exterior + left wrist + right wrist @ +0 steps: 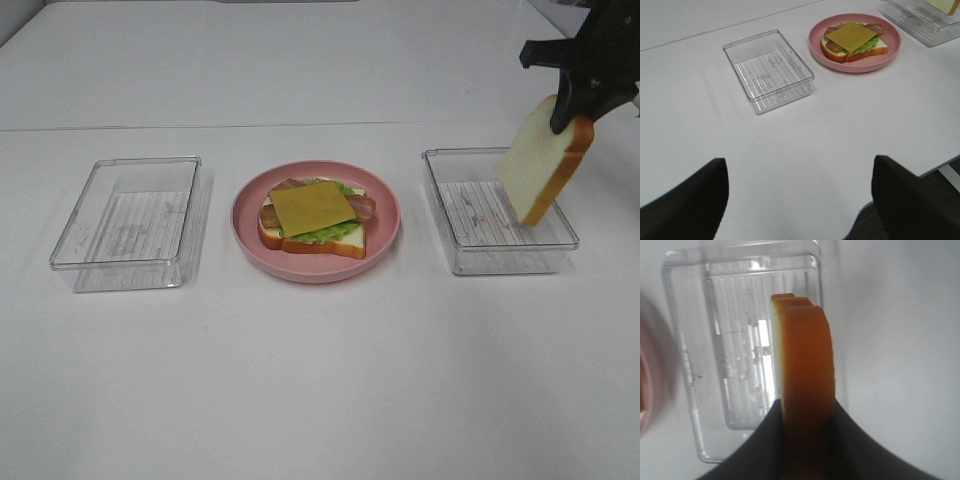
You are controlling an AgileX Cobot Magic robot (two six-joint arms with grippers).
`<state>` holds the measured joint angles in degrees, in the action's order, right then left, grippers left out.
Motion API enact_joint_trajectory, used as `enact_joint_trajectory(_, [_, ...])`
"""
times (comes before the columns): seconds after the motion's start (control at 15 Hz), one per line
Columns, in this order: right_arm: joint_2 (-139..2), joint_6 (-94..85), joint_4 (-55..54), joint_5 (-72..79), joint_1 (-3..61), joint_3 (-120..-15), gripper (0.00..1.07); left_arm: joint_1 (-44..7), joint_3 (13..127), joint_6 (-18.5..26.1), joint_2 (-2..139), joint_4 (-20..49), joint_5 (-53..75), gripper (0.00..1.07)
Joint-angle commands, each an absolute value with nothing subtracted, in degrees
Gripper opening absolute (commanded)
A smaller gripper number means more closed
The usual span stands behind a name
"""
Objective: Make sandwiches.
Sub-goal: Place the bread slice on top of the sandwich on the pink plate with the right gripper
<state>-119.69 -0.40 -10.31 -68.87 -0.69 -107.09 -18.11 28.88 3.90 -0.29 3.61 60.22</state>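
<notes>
The pink plate sits at the middle of the white counter and serves as the landmark. On it lies the open sandwich: a bread slice with orange-brown crust at the bottom, green lettuce on that, brown bacon strips across it, and a square of yellow cheese on top.

To the left of the plate stands a clear plastic box with a ribbed floor; nothing is in it. To the right of the plate stands a second clear box of the same kind, and its ribbed floor is bare too.

Above that right-hand box, clear of its rim, hangs a second bread slice, tilted, white face toward the plate and crust edge outward. The right claw pinches it at its upper end; in the right wrist view the dark fingers press on both faces of the slice.

The left claw stands wide apart and holds nothing, over bare counter well away from the plate on the near side of the left-hand box.
</notes>
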Motion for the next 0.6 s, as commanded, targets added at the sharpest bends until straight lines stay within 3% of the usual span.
enact_joint_trajectory(0.07, [-116.4,-3.5,-17.9,-70.4,-0.6,-107.0,0.00,-17.9,28.5,4.0,-1.7,4.1,60.0,0.76])
enact_joint_trajectory(0.27, [-114.7,-6.9,-31.6,-73.2,1.4,-106.6,0.00,-17.9,28.5,4.0,-1.7,4.1,60.0,0.76])
enact_joint_trajectory(0.6, [-114.6,-6.6,-38.9,-64.8,10.7,-102.0,0.00,-17.9,28.5,4.0,-1.7,4.1,60.0,0.76])
